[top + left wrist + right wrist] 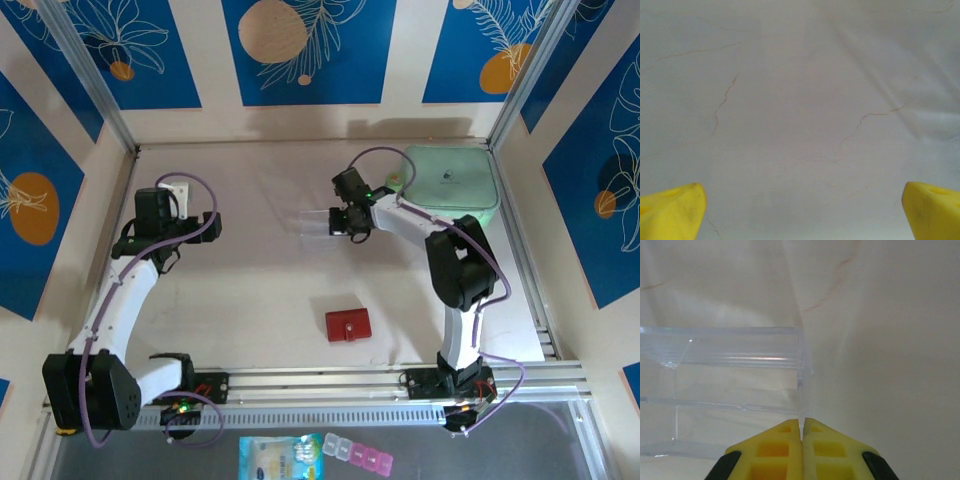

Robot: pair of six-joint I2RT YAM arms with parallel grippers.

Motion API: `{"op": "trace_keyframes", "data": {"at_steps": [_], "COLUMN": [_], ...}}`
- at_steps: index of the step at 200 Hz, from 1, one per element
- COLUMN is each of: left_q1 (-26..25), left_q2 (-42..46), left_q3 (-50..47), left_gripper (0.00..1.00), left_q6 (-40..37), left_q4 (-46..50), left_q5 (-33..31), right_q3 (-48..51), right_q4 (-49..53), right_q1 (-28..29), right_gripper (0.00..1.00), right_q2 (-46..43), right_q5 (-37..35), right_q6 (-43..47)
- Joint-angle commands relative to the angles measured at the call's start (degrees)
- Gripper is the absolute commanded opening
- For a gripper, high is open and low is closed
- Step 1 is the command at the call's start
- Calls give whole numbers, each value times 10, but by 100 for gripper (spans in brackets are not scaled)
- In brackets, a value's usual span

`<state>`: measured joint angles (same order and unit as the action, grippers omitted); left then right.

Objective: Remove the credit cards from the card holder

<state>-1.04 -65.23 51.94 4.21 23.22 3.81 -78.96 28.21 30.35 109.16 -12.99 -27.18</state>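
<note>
The card holder (347,326), a small red wallet, lies closed on the table in front of the middle, apart from both arms. The credit cards are hidden. My right gripper (340,222) (801,427) is at the back centre, its yellow fingers (780,445) shut on the thin edge wall of a clear plastic box (730,385) (318,225) that extends to its left. At the left of the table my left gripper (160,255) (802,210) stands open over bare tabletop, with nothing between its yellow fingertips (675,210).
A big mint green case (450,180) sits at the back right, just behind the right arm. A white object (172,188) lies behind the left wrist. Below the front rail lie a blue packet (282,460) and a pink pill box (358,455).
</note>
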Motion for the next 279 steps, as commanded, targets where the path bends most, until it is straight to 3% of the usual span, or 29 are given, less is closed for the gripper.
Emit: {"op": "trace_keyframes", "data": {"at_steps": [1, 108, 146, 220, 279], "left_q1": [-2, -2, -2, -2, -2], "left_q2": [-4, -6, -6, -5, 6], "left_q3": [4, 3, 4, 4, 0], "left_gripper": [100, 100, 100, 100, 100], "left_q6": [3, 5, 5, 7, 11], "left_q4": [2, 2, 2, 1, -6], "left_q5": [6, 0, -4, 3, 11], "right_q3": [19, -23, -27, -27, 52], "right_q4": [16, 13, 18, 62, 109], "right_q1": [-17, -31, -31, -28, 2], "right_gripper": [5, 5, 12, 20, 25], "right_q2": [-35, 24, 25, -33, -122], "right_q5": [-28, -34, -34, -31, 15], "right_q6": [16, 39, 39, 33, -20]}}
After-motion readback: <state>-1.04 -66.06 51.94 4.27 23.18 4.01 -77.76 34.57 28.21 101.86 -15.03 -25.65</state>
